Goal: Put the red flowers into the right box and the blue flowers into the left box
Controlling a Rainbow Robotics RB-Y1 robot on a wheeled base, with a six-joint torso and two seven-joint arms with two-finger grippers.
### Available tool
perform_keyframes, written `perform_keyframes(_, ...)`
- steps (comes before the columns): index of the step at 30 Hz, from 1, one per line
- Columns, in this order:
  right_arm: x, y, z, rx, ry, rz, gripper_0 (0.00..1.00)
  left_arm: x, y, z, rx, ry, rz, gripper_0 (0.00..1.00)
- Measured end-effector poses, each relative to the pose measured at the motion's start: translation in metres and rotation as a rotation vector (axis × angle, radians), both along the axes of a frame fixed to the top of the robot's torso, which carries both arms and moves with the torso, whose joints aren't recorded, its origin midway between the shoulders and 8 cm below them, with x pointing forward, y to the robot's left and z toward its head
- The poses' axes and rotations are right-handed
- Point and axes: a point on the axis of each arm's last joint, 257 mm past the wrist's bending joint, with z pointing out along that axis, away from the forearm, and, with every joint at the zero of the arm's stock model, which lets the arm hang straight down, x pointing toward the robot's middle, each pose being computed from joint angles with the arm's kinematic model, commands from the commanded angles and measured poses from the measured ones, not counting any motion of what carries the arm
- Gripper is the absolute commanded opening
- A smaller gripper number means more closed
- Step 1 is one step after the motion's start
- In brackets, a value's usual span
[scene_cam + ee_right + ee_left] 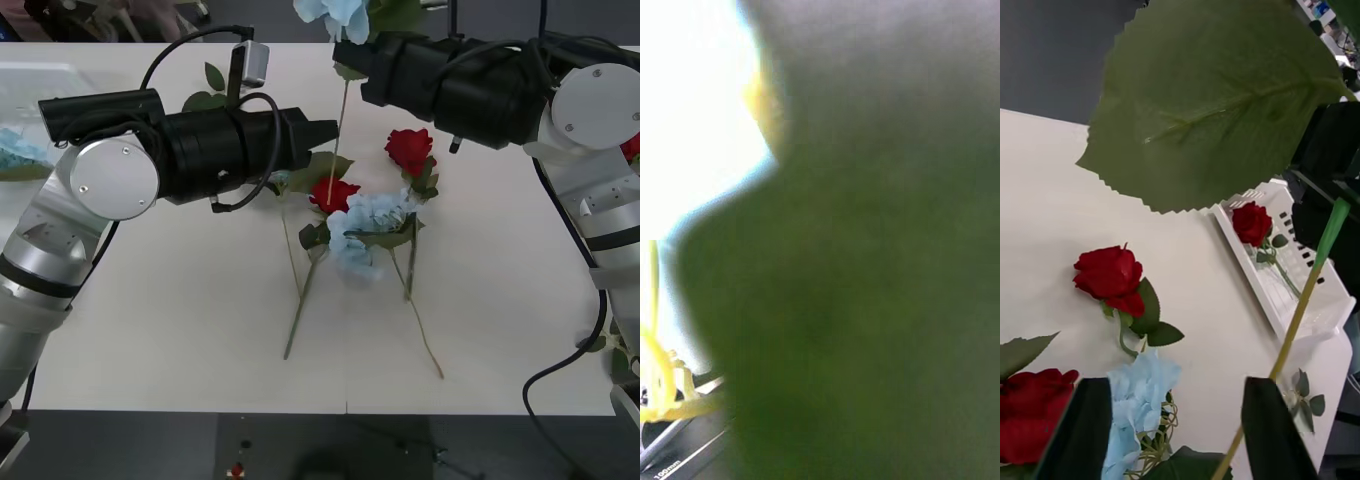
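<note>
A blue flower (335,14) hangs upright above the table's far middle, its stem (338,130) reaching down; my right gripper (348,58) holds it near the head. Its big leaf (865,300) blocks the right wrist view. My left gripper (330,133) is open, its black fingers (1082,427) just short of that stem (1300,322). Two red flowers (410,148) (335,195) and more blue flowers (365,225) lie mid-table. The left box (40,80) holds a blue flower (20,150). The right box (1322,307) holds a red flower (1251,223).
Long stems (300,300) trail from the pile toward the table's front edge. Loose leaf sprigs lie behind my left arm (210,85) and near the right box (1304,390). Bare table stretches front left and front right of the pile.
</note>
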Motion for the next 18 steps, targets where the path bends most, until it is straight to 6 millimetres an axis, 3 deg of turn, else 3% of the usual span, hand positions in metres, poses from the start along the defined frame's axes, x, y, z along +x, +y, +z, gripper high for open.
perform_keyframes(2,0.001,-0.001,0.002,0.005,-0.003,-0.005,0.0,0.001,0.003,-0.001,0.007,-0.001,0.004,0.0)
perform_keyframes(15,0.0,0.0,0.003,0.016,0.002,0.002,0.0,0.005,0.007,-0.014,0.024,0.018,0.015,0.0)
perform_keyframes(16,0.0,0.0,0.003,0.016,0.002,0.002,0.0,0.006,0.007,-0.014,0.021,0.016,0.017,0.08)
perform_keyframes(17,0.0,0.0,0.003,0.016,0.002,0.002,0.28,0.006,0.006,-0.015,0.02,0.016,0.017,0.52)
perform_keyframes(18,0.0,0.0,0.003,0.016,0.002,0.002,0.48,0.005,0.006,-0.016,0.021,0.017,0.016,0.88)
